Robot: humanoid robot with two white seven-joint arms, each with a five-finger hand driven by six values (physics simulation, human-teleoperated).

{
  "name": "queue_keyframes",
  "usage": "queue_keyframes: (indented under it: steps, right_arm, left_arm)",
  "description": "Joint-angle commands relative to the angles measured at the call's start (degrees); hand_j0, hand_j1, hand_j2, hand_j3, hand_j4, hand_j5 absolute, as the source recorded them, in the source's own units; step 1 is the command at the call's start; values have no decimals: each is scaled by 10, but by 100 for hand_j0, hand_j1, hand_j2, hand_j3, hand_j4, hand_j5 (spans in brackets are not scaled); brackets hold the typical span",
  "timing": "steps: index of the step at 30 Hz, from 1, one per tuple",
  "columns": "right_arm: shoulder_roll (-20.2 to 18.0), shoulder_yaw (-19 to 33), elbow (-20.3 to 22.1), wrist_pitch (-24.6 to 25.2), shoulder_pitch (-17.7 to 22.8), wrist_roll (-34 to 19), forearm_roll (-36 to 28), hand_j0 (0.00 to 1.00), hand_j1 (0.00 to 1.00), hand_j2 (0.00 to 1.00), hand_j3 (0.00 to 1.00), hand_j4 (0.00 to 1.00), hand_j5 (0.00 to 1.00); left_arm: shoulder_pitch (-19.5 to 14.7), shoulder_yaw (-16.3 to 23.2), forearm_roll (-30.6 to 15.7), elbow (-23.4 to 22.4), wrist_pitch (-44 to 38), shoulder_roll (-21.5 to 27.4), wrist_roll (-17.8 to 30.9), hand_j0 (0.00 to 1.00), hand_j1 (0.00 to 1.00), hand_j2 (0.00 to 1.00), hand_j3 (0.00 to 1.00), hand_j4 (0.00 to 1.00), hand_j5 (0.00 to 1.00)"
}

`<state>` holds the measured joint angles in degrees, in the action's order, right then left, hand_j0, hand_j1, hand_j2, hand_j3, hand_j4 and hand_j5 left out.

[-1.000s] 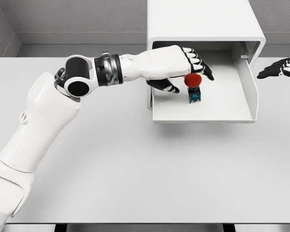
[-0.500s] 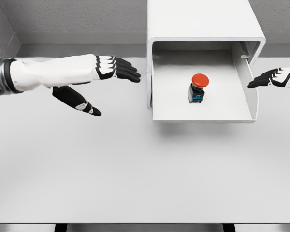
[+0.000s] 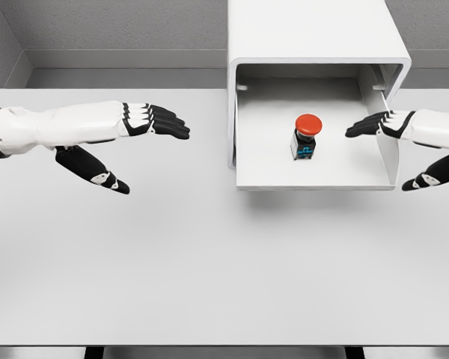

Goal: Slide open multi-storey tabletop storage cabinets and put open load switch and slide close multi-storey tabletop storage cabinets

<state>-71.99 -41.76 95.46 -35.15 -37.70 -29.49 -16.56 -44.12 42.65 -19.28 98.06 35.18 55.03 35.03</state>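
Note:
The load switch [image 3: 306, 135], a small dark box with a red round button on top, stands upright in the pulled-out white drawer [image 3: 314, 177] of the tabletop cabinet [image 3: 314, 34]. My left hand [image 3: 135, 138] hovers over the table left of the drawer, fingers spread, holding nothing. My right hand [image 3: 393, 146] reaches in from the right. Its black fingertips [image 3: 363, 128] lie over the inside of the drawer, and its thumb hangs outside the drawer. It holds nothing.
The white table [image 3: 209, 262] stretches out in front of the cabinet. Grey walls close off the back and the left side.
My left hand let go of the switch, left the drawer and pulled back to the left. My right hand moved left until its fingers came over the inside of the drawer.

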Motion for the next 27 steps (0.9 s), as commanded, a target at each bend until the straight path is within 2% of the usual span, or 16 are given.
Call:
queue_keyframes:
  steps: [1,11,27]
  right_arm:
    - [0,0,1,2,2,4,-5,100,100,100,100,100,100]
    - [10,-2,2,2,33,34,-5,100,100,100,100,100,100]
    - [48,0,-5,2,40,33,-2,100,100,100,100,100,100]
  left_arm:
    - [2,0,-3,1,-2,-1,0,100,100,100,100,100,100]
    - [3,-1,-4,2,-2,-2,0,100,100,100,100,100,100]
    - [3,-2,-3,2,-2,0,0,100,100,100,100,100,100]
